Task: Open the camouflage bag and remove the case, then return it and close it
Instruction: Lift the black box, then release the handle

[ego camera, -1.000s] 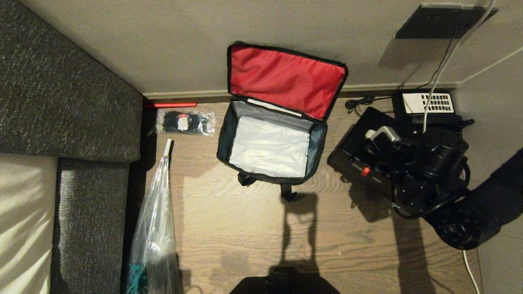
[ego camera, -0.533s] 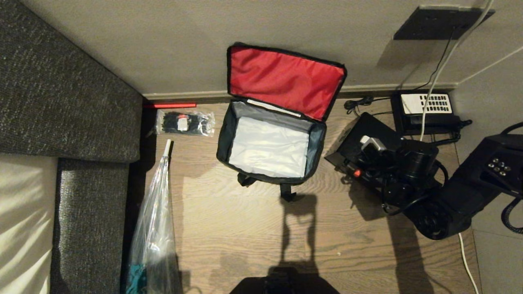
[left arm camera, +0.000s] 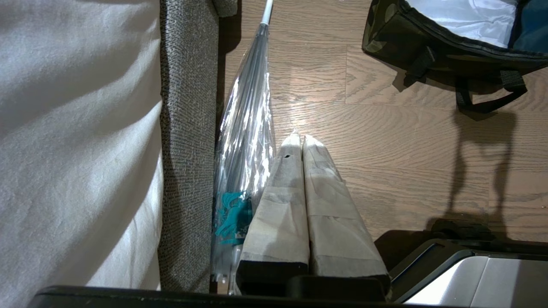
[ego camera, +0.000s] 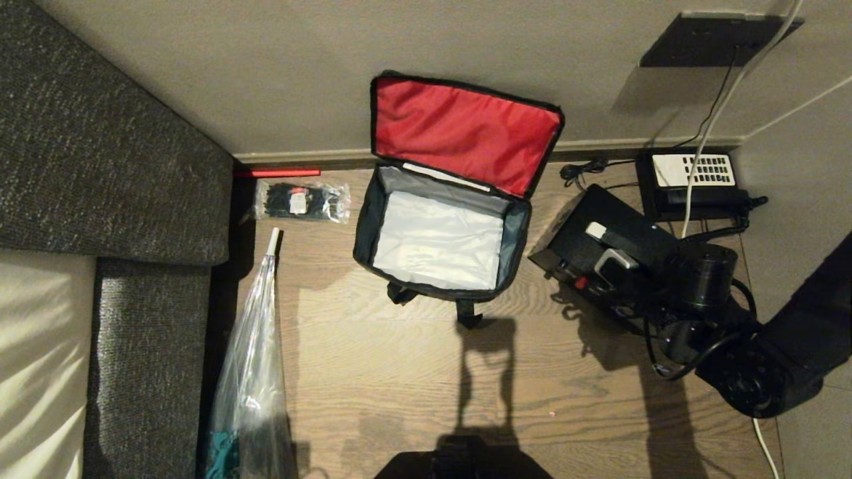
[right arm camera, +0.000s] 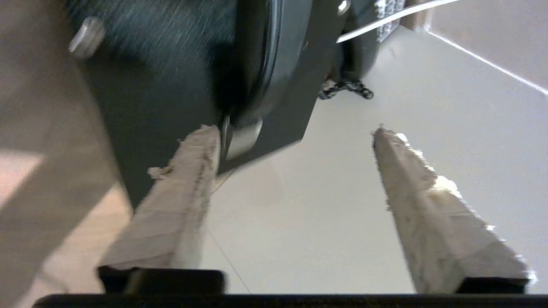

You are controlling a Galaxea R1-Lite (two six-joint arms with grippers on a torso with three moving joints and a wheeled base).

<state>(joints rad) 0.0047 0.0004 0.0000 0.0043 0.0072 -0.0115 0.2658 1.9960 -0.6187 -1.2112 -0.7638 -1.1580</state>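
The bag [ego camera: 442,233] stands open on the floor [ego camera: 413,392] against the wall [ego camera: 266,80], its red lid [ego camera: 466,133] propped back and its silvery interior holding nothing we can see. The case [ego camera: 599,246] lies on the floor just right of the bag, out and apart from it. We judge the removal step done and the return step next. The right gripper [ego camera: 609,247] sits over the case with its fingers [right arm camera: 184,196] spread apart and nothing clamped between them. The left gripper [left arm camera: 303,143] is closed and parked near the umbrella [left arm camera: 248,128]. The next move calls for a fresh grasp on the case, then a lift over the bag's right rim. Room is tight behind the case, where the phone [ego camera: 692,174] and cables lie; the floor in front offers room.
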